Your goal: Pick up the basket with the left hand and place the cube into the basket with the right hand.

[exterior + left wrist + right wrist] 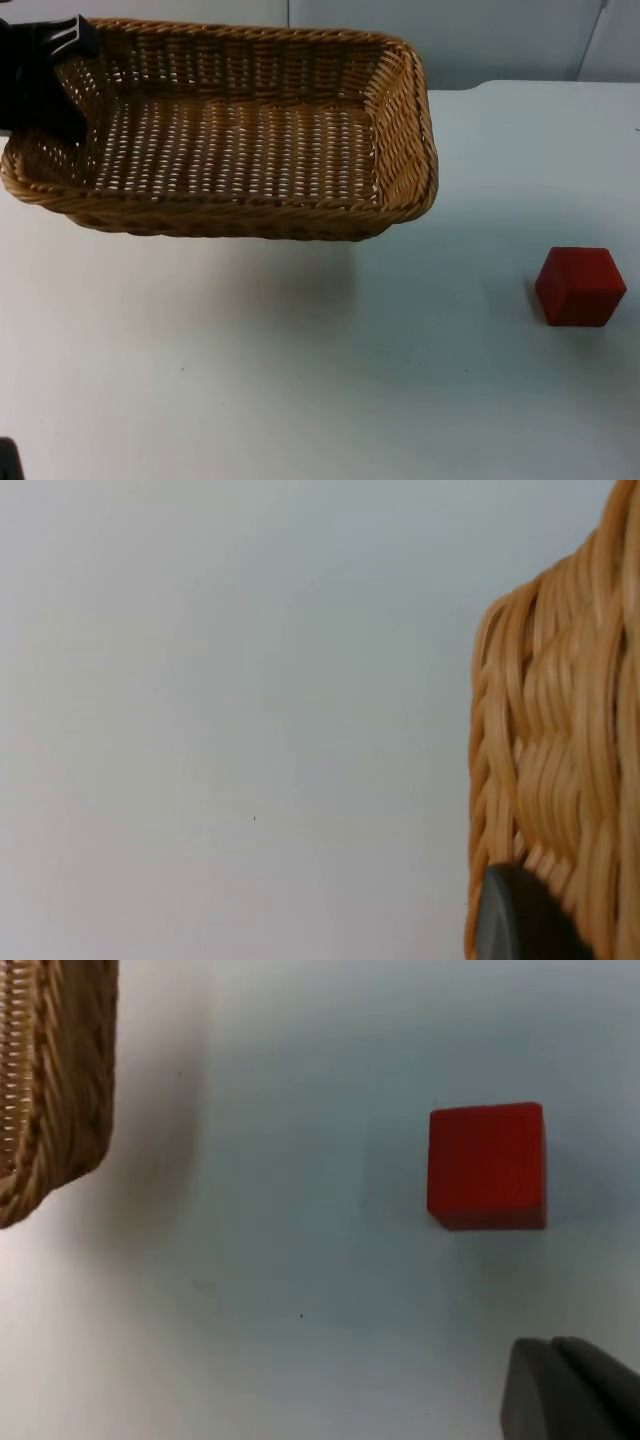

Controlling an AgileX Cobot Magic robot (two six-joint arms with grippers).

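A woven wicker basket (pixel 240 140) hangs above the table's back left and casts a shadow on the white top beneath it. My left gripper (pixel 45 70) is shut on its left rim. In the left wrist view the wicker wall (pixel 560 760) stands right against the black fingertip (pixel 515 920). A red cube (pixel 580 287) rests on the table at the right, well apart from the basket. In the right wrist view the cube (pixel 487 1165) lies ahead of my right gripper (pixel 570 1395), which hovers over the table short of it, with the basket's corner (pixel 55 1080) off to one side.
The white table top (pixel 300 380) runs open between basket and cube and toward the front edge. The grey partition wall (pixel 500 40) closes off the back.
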